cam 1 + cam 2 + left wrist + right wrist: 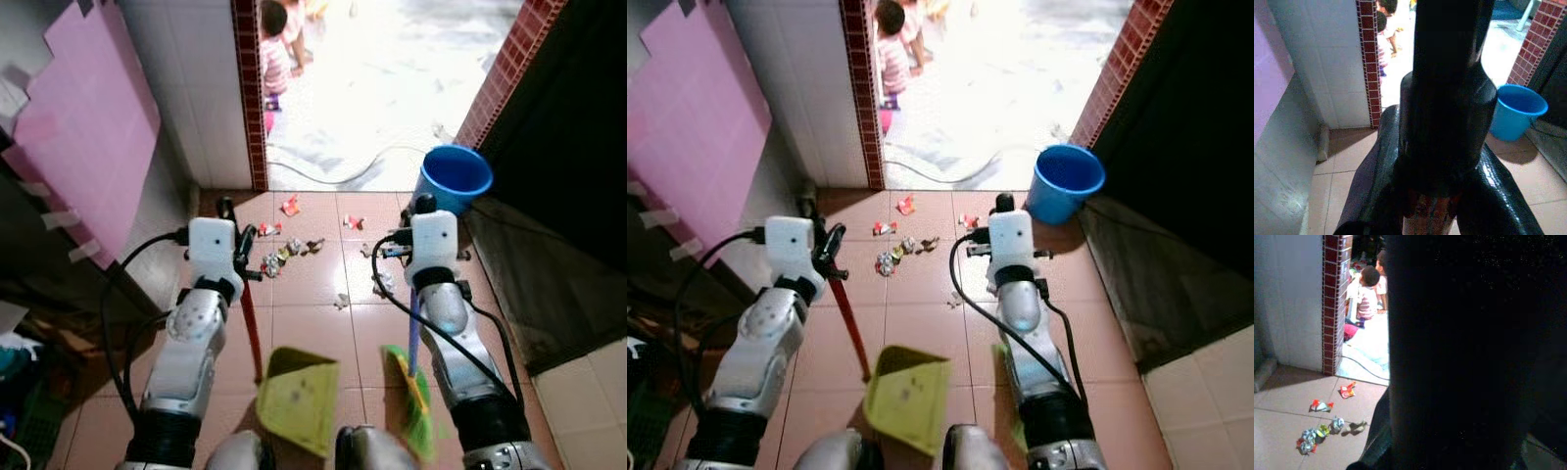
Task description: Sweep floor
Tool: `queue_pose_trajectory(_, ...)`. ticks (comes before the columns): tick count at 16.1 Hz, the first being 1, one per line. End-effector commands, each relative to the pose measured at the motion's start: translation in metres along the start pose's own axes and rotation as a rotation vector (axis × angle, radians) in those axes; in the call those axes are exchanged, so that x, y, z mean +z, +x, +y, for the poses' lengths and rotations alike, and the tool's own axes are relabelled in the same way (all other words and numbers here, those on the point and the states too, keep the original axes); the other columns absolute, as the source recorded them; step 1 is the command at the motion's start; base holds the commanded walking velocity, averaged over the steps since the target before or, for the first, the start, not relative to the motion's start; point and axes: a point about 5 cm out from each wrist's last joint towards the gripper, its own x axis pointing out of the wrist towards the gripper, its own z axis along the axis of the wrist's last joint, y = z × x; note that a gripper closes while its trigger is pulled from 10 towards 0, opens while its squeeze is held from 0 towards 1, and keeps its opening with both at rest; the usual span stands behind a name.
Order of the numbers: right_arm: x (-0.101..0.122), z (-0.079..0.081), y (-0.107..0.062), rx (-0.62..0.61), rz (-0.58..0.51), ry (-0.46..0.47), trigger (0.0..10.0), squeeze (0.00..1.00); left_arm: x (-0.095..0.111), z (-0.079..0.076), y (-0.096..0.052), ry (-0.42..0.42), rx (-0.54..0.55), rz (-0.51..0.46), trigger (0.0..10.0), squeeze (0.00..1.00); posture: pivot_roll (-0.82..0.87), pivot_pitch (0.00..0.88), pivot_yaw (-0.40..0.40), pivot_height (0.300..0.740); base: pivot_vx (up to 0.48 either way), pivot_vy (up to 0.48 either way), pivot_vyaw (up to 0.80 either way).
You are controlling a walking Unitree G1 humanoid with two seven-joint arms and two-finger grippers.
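Scraps of litter (275, 259) lie scattered on the reddish tiled floor (313, 323) ahead of me, a few more nearer the doorway (291, 206). My left gripper (239, 251) is shut on the red handle (252, 333) of a yellow-green dustpan (299, 392), whose pan rests low between my arms. The left wrist view has the handle's black cap (1447, 107) wedged between the fingers (1366, 196). My right gripper (400, 250) is shut on the purple handle (413, 338) of a broom with green bristles (418, 409) by my right side.
A blue bucket (453, 176) stands at the right of the doorway. Two small children (279, 54) are just outside in bright light, and a hose (333, 178) lies across the threshold. A pink board (88, 127) leans on the left wall; a dark wall (568, 147) closes the right.
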Motion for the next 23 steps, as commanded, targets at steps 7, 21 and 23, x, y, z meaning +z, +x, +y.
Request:
queue_pose_trajectory(7,0.005,-0.012,-0.001,-0.108,-0.016,0.006,10.0,0.0,0.011,0.004,0.005,0.092,-0.009,-0.066,10.0,0.0,-0.1,0.149,0.06,0.74,0.0,0.0,0.0)
queue_pose_trajectory(21,0.012,-0.011,0.001,-0.054,-0.034,-0.026,10.0,0.0,0.015,-0.002,0.007,-0.037,0.025,-0.121,10.0,0.0,-0.11,0.148,0.024,0.74,0.326,0.0,-0.22)
queue_pose_trajectory(23,0.014,-0.012,0.004,-0.055,-0.043,-0.03,10.0,0.0,0.016,-0.001,0.008,-0.031,0.051,-0.133,10.0,0.0,-0.11,0.144,0.024,0.74,0.411,0.129,0.0)
